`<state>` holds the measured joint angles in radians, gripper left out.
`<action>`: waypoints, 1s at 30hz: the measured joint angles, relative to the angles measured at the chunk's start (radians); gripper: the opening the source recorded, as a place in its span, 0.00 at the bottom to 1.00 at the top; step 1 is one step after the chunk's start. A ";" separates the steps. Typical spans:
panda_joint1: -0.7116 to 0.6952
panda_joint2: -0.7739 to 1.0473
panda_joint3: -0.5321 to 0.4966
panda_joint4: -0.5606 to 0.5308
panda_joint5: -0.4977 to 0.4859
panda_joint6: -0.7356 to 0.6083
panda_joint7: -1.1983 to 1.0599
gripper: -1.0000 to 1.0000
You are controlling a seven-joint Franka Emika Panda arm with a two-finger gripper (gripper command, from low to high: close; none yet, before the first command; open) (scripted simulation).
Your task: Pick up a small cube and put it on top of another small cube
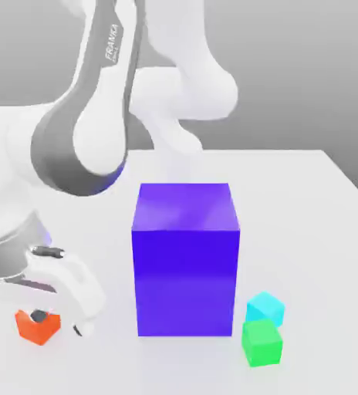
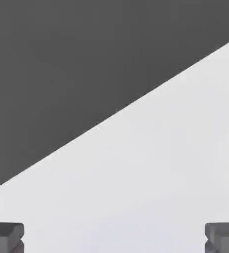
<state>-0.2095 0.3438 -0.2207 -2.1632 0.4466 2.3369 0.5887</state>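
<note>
The small orange-red cube is showing flat, evenly coloured faces, a brighter orange above and a deeper red-orange on its sides; it is sitting on the white table toward the exterior view's left, with one corner edge turning toward the camera; it is appearing far smaller than the blue-violet block, and roughly like the green cube and the cyan cube in size.

The gripper is covering the upper part of the orange-red cube, a dark fingertip crossing in front of its top; the green cube is hiding the lower part of the cyan cube; the robot arm is running out of the picture at the exterior view's left and top; in the hand view the two fingers are being cut off by the picture's edge, and a dark grey area is meeting the pale tabletop along a slanting line.

The orange-red cube is lying close by the gripper, partly behind it as the exterior view is showing it; whether the two are touching is impossible to tell; the gripper is standing open, its fingers spreading wide apart with pale tabletop showing between them.
</note>
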 joint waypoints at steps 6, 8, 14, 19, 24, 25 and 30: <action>-0.037 0.137 -0.064 0.099 -0.075 0.103 -0.039 1.00; -0.041 0.175 -0.091 0.131 -0.112 0.138 -0.046 1.00; -0.078 0.331 -0.068 0.194 -0.095 0.259 -0.086 0.00; -0.082 0.345 -0.063 0.198 -0.087 0.268 -0.092 0.00; -0.025 0.216 -0.099 0.147 -0.157 0.173 -0.089 0.00; -0.004 0.195 -0.086 0.124 -0.177 0.165 -0.116 0.00; 0.105 0.090 0.012 -0.009 -0.279 0.160 -0.278 0.00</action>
<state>-0.1048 0.4337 -0.2084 -2.1720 0.1677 2.4971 0.3105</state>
